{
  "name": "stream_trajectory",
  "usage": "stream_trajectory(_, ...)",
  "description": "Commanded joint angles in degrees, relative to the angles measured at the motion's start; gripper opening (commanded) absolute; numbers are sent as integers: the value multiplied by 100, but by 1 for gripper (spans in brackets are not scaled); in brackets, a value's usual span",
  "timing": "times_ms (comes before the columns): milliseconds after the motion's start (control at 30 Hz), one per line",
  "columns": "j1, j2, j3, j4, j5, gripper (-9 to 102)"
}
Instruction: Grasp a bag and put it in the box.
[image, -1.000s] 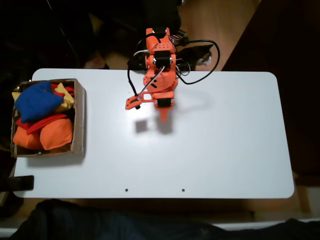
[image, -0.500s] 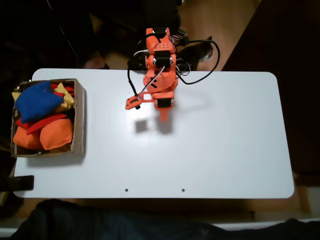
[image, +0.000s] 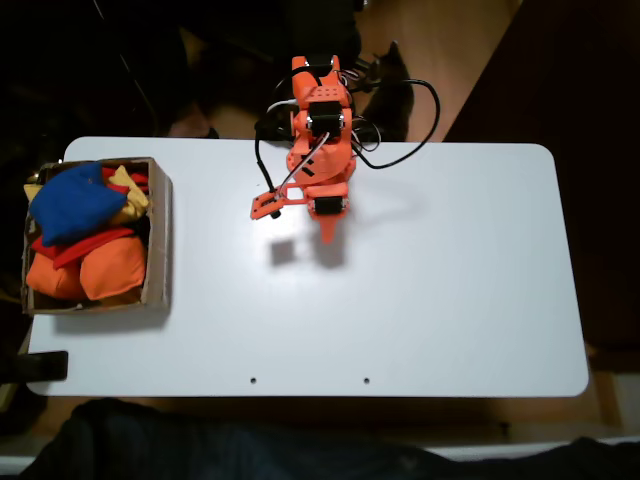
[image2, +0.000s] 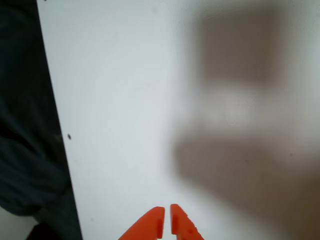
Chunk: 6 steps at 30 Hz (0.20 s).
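Nothing on the white surface (image: 450, 300) has shifted over the last second: the arm's fingers (image2: 166, 220) stay closed on nothing, and the blue beanbag (image: 72, 203) already lies in the cardboard box (image: 157, 240).

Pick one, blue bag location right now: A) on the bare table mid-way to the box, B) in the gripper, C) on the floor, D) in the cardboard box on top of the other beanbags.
D: the fixed view shows the blue bag lying in the box atop the orange and red beanbags, while the gripper is shut and holds nothing over the white table.
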<state>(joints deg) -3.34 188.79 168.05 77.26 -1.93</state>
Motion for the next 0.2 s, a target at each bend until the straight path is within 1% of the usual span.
stream_trajectory(0, 9, 9, -18, 18, 9, 0)
stream_trajectory(167, 9, 9, -18, 18, 9, 0)
